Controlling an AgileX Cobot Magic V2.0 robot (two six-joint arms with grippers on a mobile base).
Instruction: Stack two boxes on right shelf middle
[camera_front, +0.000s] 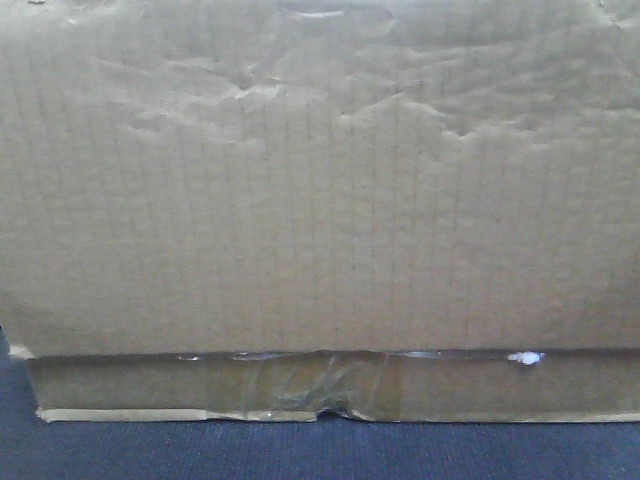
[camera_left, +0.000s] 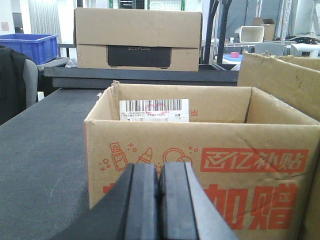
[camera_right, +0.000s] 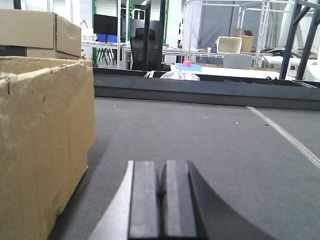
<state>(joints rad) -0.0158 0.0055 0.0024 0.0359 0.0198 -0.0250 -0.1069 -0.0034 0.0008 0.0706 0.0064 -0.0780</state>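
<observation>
Your left pincer (camera_left: 160, 175) hangs low over the dark grey worktop (camera_left: 45, 150), its black pads pressed together on nothing. Straight ahead of it, close, stands an open-topped brown cardboard box with orange-red printing (camera_left: 200, 150). Just right of that is the corner of a plain brown corrugated cardboard box (camera_left: 280, 80). Far beyond the pincer, a closed brown carton with a black panel (camera_left: 137, 40) sits on a dark ledge, with a blue plastic bin (camera_left: 30, 45) to its left.

The front camera sees only a wrinkled cardboard face with a taped lower strip (camera_front: 320, 200).

Your right pincer (camera_right: 162, 172) is likewise pressed together and empty. A plain brown box wall stands just to its left, and bare worktop lies ahead.

The main risks:
- **Blind placement:** dark steel racking shows in the background, but nothing shows where a box should go, so you would be placing blind.
- **Weak walls:** the open tops leave thin walls that could buckle under a squeeze.
- **Close neighbours:** lifting one box may drag the other.

The worktop looks matte and grippy. The room behind is a bright workshop of racks and desks.
</observation>
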